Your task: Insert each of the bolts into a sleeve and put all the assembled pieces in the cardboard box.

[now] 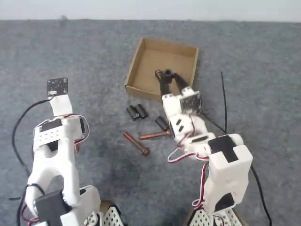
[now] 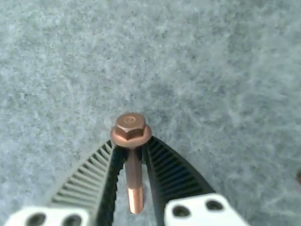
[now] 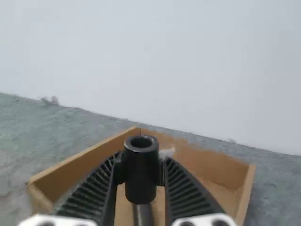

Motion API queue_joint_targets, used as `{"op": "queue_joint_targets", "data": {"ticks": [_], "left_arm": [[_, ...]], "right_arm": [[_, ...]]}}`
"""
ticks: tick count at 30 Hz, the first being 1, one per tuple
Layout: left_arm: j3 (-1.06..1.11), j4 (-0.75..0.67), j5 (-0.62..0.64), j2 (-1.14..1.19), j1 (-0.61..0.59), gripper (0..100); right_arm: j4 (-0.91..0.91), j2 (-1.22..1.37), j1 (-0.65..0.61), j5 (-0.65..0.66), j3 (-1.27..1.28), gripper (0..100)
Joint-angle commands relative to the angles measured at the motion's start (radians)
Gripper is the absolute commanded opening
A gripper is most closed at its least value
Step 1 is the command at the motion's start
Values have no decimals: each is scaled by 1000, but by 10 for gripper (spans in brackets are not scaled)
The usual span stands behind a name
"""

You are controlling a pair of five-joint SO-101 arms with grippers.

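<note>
Now the left gripper (image 2: 132,145) clamps a bolt (image 2: 131,131) at the left; the right gripper (image 3: 141,162) grips a sleeve (image 3: 140,150) above the cardboard box (image 3: 75,165). Next, they likely need aligning for insertion.

Grey, fuzzy carpet (image 1: 94,61) covers the surface from the near edge right out to the far edge, and it looks mottled and speckled up close from the left wrist. At the far edge it meets a plain white wall (image 1: 150,8), which looms large from the right wrist. A small dark fleck (image 1: 63,19) sits on that far edge toward the left corner. A thin black cable (image 1: 224,101) runs over the carpet on the right side.
</note>
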Motion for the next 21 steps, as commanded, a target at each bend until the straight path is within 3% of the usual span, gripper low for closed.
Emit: {"op": "queue_joint_targets", "data": {"ticks": [1,14,21], "left_arm": [[-8,-28,-11,-17,6,12],[-8,-28,-11,-17,6,12],[-8,-28,-11,-17,6,12]], "right_arm": [[-119,-74,-8,23,78,6],[-374,-74,-12,17,410,6],[-438,-84,-77,15,525,6]]}}
